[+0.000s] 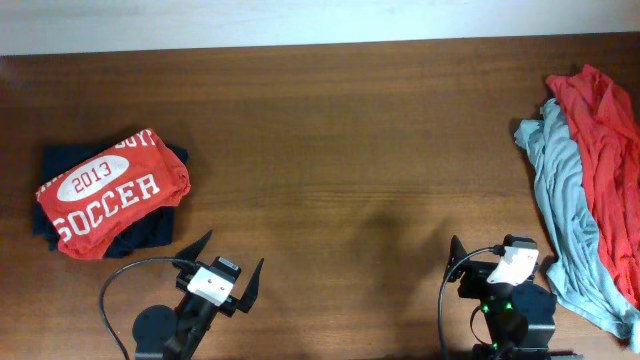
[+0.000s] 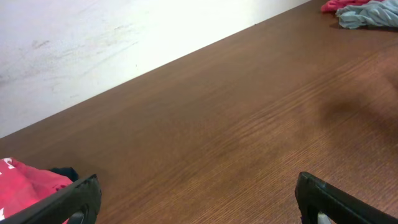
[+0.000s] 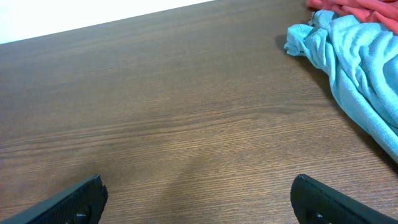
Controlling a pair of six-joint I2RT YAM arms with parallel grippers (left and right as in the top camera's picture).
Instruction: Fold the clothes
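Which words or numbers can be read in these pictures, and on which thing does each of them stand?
"2013": inside a white oval on the folded red shirt.
"SOCCER": large white letters under that oval, on the same shirt.
One more white line runs along the shirt's upper edge. The fold cuts it off and it is too small to read.
The red garment and the light blue garment show no text.
The left wrist view shows only bits of the red shirt's white lettering; the right wrist view shows no text.

The red soccer shirt [image 1: 110,195] hides most of the navy garment [image 1: 150,235] beneath it; its upper lettering is folded past reading. At my right, the loose red garment [image 1: 605,140] and grey-blue garment [image 1: 560,190] run off the overhead view's edge.
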